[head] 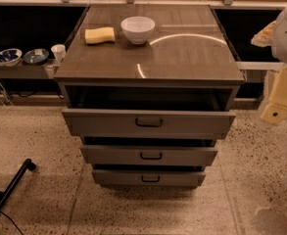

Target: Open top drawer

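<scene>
Three drawers: top drawer looks partly out; gripper sits at 3 o'clock, aperture fully open; next, reach the handle.

3 drawers, 3 bowls, 1 sponge, 1 cup, 1 claw far R.

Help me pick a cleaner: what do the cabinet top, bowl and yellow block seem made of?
Cabinet top: glossy laminate or coated wood, given curved light reflections. Bowl: glazed ceramic or plastic, smooth white. Yellow block: likely foam sponge, matte. The pincer hangs at the right edge.
</scene>
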Controlling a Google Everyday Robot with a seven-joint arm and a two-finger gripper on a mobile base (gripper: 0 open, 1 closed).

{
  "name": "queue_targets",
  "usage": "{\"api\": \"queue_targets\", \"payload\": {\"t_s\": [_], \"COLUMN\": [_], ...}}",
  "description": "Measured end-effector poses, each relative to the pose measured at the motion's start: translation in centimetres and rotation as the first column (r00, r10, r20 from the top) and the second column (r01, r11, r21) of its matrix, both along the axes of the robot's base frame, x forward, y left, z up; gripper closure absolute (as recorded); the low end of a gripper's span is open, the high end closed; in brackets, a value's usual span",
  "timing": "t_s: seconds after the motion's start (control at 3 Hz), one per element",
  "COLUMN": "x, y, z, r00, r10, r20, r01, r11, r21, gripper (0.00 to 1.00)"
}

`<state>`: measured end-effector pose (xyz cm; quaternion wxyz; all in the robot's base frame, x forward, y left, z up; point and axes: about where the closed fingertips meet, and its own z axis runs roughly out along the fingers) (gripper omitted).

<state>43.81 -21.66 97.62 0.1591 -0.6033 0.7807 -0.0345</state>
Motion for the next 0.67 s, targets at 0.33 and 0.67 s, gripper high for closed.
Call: {"api": "queue_targets", "payload": {"t_s": [0.33, 0.67], "x": [0.0, 2.9], "y": [0.0, 0.8], "z": [0.0, -5.3], "r00": [1.0000, 0.9998], "r10": [0.000, 0.012], "r20": [0.000, -0.018], "r01": [0.000, -0.012], "r11": [1.000, 1.000], "r21": [0.000, -0.013], "gripper": [0.00, 0.00]}}
